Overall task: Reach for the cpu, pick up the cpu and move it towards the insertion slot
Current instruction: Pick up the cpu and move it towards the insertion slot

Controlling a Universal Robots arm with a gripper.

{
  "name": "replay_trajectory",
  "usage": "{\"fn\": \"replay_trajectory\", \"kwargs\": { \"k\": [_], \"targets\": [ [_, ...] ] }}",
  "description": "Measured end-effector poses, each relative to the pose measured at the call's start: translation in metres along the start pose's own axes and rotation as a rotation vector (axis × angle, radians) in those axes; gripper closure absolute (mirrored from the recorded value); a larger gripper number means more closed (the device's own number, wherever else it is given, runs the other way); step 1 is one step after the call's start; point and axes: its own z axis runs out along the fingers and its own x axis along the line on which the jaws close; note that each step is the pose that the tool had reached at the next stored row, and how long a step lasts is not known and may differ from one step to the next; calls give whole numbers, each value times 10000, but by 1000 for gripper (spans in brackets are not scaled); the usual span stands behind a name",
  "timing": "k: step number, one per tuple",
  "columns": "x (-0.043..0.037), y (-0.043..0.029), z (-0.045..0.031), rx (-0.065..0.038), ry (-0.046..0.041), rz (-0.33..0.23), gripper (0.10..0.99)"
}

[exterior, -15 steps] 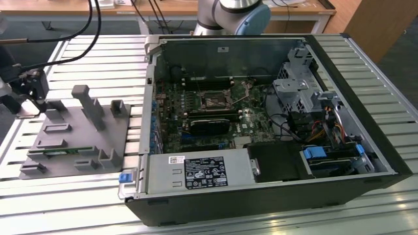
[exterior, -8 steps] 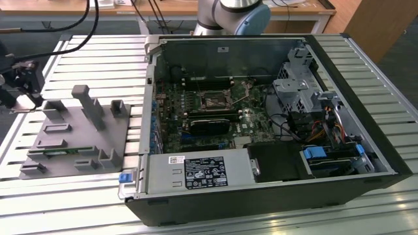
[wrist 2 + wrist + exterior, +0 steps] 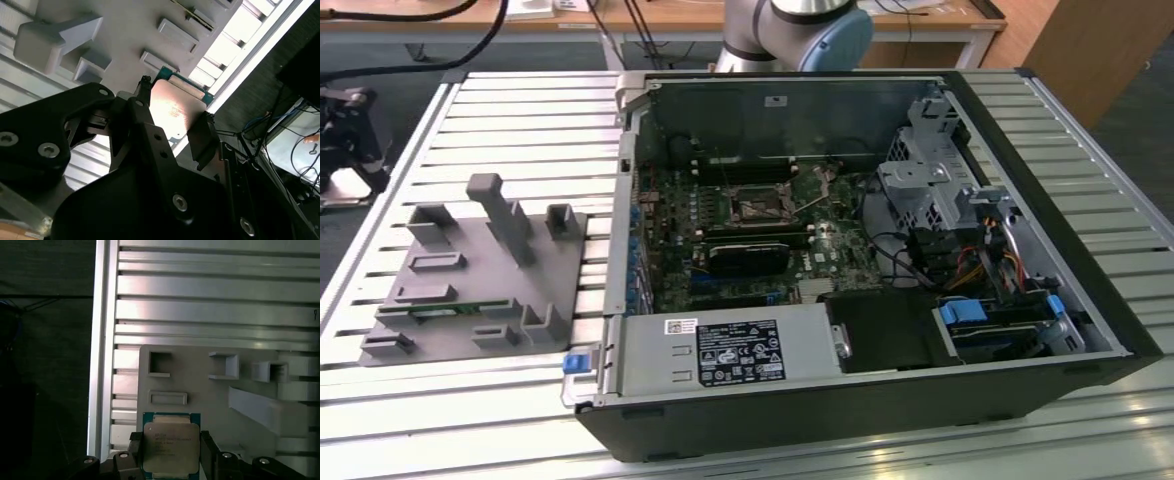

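In both wrist views my gripper (image 3: 171, 456) (image 3: 172, 120) is shut on the cpu (image 3: 171, 446) (image 3: 175, 111), a flat square chip with a shiny silver top and a green rim. One black finger (image 3: 134, 450) presses each of two opposite edges. The chip hangs above the grey plastic fixture (image 3: 200, 385) (image 3: 125, 30), apart from its recesses. In the exterior view the insertion slot (image 3: 758, 208), a dark square socket in a silvery frame, lies on the green board inside the open computer case (image 3: 1067, 200).
The grey fixture (image 3: 467, 270) with upright posts and a green memory stick (image 3: 443, 311) lies on the slatted metal table (image 3: 520, 110), at the exterior view's left of the case. Drive cages and cables (image 3: 961, 250) crowd the case's right side. The arm's base (image 3: 794, 30) stands behind the case.
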Motion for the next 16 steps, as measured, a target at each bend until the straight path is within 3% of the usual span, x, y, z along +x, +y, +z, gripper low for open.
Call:
{"fn": "replay_trajectory", "kwargs": {
  "k": [10,16],
  "targets": [
    [2,35,-420,34,1,1,545],
    [3,61,-630,92,2,1,545]
  ]
}}
